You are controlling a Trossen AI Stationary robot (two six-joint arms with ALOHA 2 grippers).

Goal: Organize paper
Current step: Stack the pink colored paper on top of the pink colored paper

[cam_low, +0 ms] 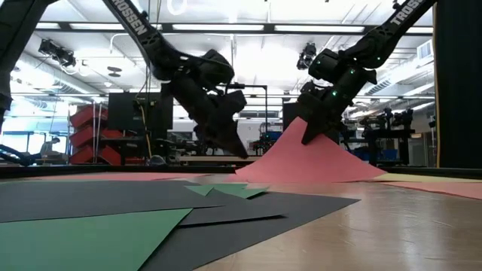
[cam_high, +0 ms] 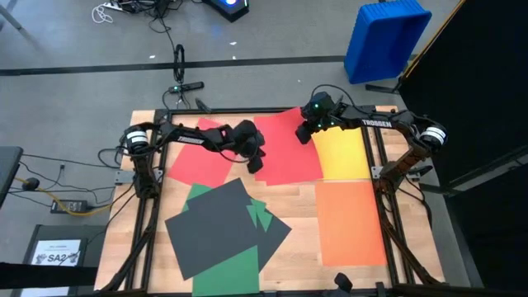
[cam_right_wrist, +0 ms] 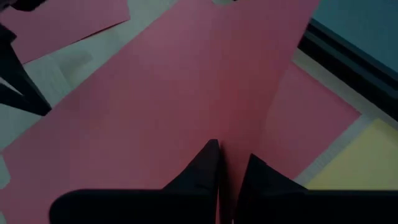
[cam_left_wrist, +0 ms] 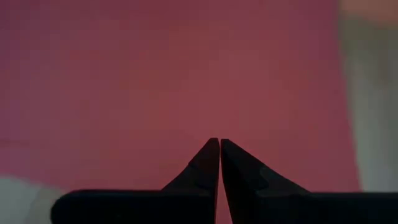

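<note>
Mid-move on the red sheet (cam_high: 289, 153) at the table's far middle: right gripper (cam_low: 307, 135) pinches its raised edge, left gripper (cam_high: 255, 163) closed, hovering over its near corner; next, probably drag it onto the other red sheet (cam_high: 198, 161).

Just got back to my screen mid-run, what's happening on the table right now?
The right tool is shut on the far edge of a red sheet, lifting it so it tents up off the table. The left tool, also shut, is hovering over the same sheet's near-left part. Another red sheet lies to the left. Yellow and orange sheets lie flat on the right; dark grey and green sheets overlap loosely at the front.
</note>
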